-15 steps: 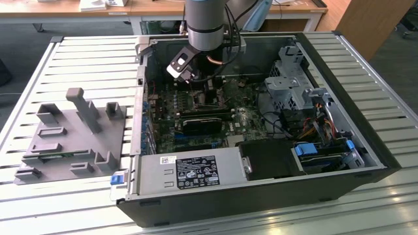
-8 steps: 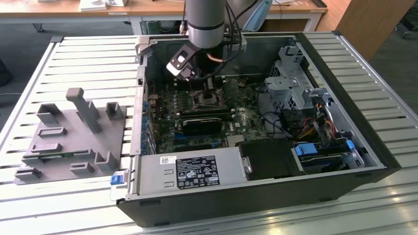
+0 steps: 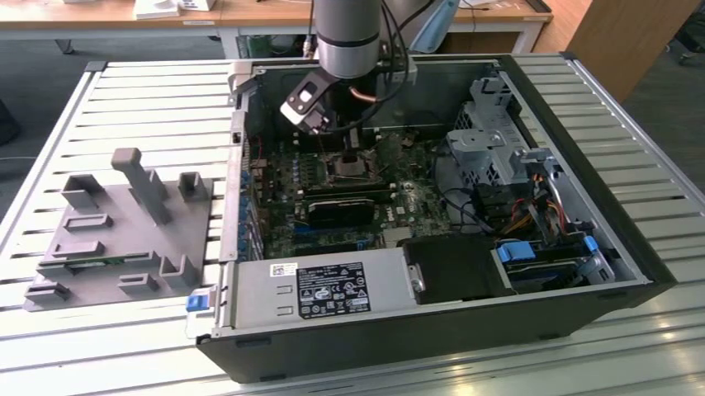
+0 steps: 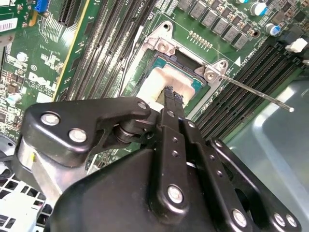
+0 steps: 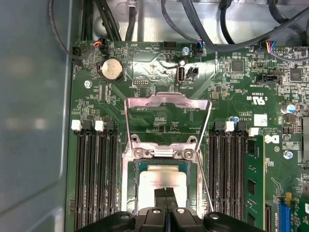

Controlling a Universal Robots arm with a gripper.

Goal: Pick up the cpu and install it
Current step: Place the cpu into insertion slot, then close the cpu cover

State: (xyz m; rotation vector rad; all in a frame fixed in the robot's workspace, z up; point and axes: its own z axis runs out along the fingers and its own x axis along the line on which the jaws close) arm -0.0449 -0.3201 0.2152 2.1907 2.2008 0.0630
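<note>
the cpu (image 5: 161, 180) lies flat inside the socket frame (image 5: 127, 179), its silver top showing and a thin dark rim visible along the frame's inner edges. the load plate (image 5: 166, 102) is hinged up and back from the socket, so the space above the chip is open. the retaining lever (image 4: 256, 94) is swung out and slants away from one corner of the socket, over the neighbouring memory slots (image 5: 227, 174). a second bank of slots flanks the socket on the opposite side, and beyond that bank stands the grey wall of the computer case (image 5: 34, 121). cables hang along the board's far edge, well apart from the socket.

the arm (image 3: 350, 37) comes straight down into the open case, which sits on the slatted desk (image 3: 132, 99), and its wrist is held roughly vertical above the socket. the claw (image 5: 165, 192) has its two black fingers pressed together with only a seam between them, gripping nothing. its narrow tip points at the middle of the cpu, touching the top or just above it; which cannot be told. the grey fixture tray (image 3: 121, 239) rests on the desk outside the case, well apart from the socket, toward the exterior view's left.
</note>
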